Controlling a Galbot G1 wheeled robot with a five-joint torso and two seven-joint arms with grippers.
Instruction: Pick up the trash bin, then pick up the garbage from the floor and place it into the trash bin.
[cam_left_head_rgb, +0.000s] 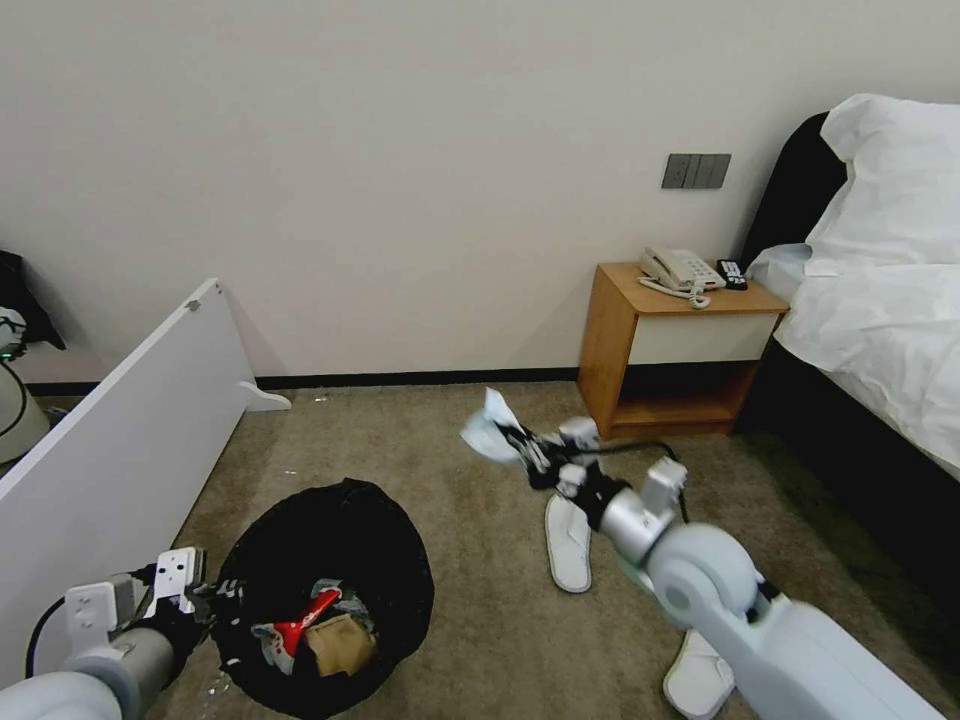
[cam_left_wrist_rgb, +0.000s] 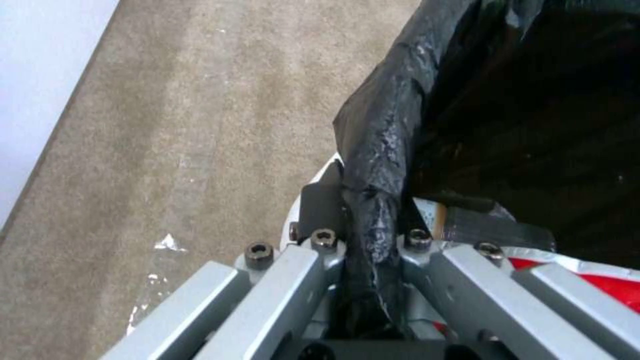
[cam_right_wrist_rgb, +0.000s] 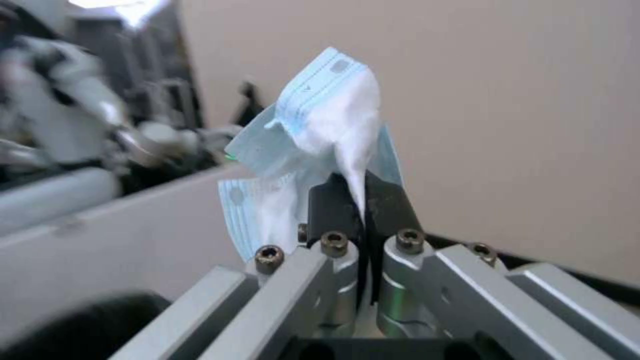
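The trash bin (cam_left_head_rgb: 330, 590), lined with a crinkly black bag, is being held at its rim by the left hand (cam_left_head_rgb: 205, 592) at the lower left of the head view; in the left wrist view the fingers (cam_left_wrist_rgb: 320, 205) are being kept closed on a fold of the black bag (cam_left_wrist_rgb: 380, 165) over the rim. A crumpled red wrapper (cam_left_head_rgb: 300, 630) and a brown cardboard scrap (cam_left_head_rgb: 340, 642) are lying inside the bin. The right hand (cam_left_head_rgb: 525, 447) is being held in the air above the carpet (cam_left_head_rgb: 480, 560), to the right of the bin and well apart from it, and its black fingers (cam_right_wrist_rgb: 333, 210) are being pressed narrowly together on a crumpled pale blue face mask with a white inner side. Two white slippers are lying on the carpet beneath the right arm: one slipper (cam_left_head_rgb: 570, 540) near the hand, the other slipper (cam_left_head_rgb: 700, 680) near the frame's lower edge. A wooden nightstand (cam_left_head_rgb: 670, 345) with a telephone (cam_left_head_rgb: 680, 270) is standing beside the bed (cam_left_head_rgb: 880, 300).
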